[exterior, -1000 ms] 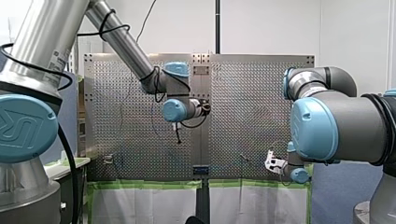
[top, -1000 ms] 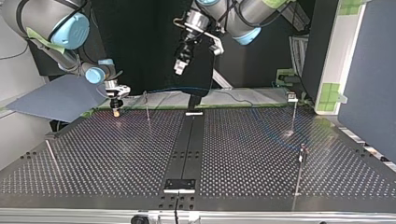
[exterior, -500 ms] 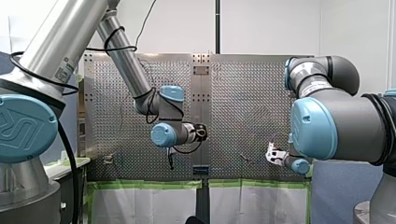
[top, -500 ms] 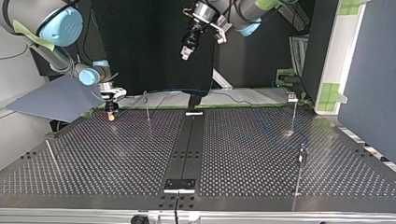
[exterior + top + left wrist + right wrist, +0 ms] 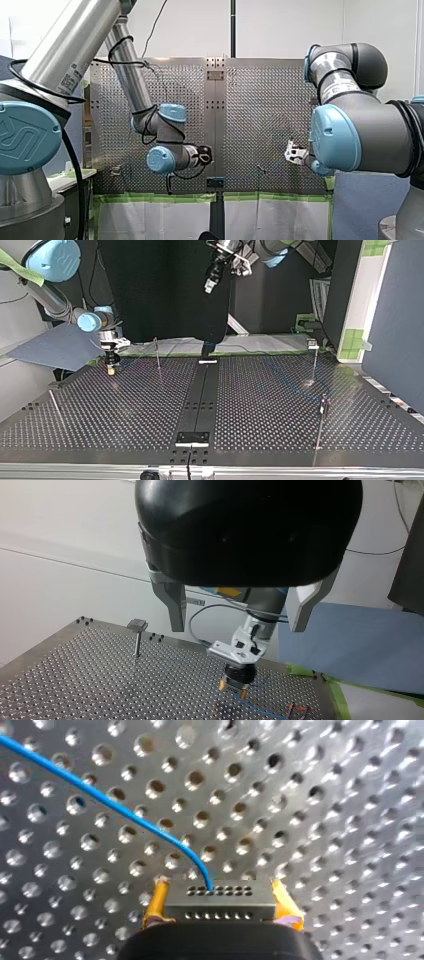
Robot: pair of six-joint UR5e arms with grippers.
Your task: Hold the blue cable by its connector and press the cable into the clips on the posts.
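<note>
Squarely, my right hand (image 5: 220, 906) clamps the connector (image 5: 220, 895) of the blue cable (image 5: 114, 804).

1. In the top view my right end effector (image 5: 110, 371) stands low over the desk (image 5: 125, 410) at its far left corner, with a post (image 5: 157, 354) just to its right
2. The connector (image 5: 220, 899) sits between that end effector's fingers, and the cable (image 5: 110, 802) leaves its front face and runs off over the desk
3. My left end effector (image 5: 209, 287) hangs high above the desk's far edge, near the middle
4. At the top view's right stand a far post (image 5: 314, 360) by the far edge and a near post (image 5: 322, 412) closer to the camera
</note>
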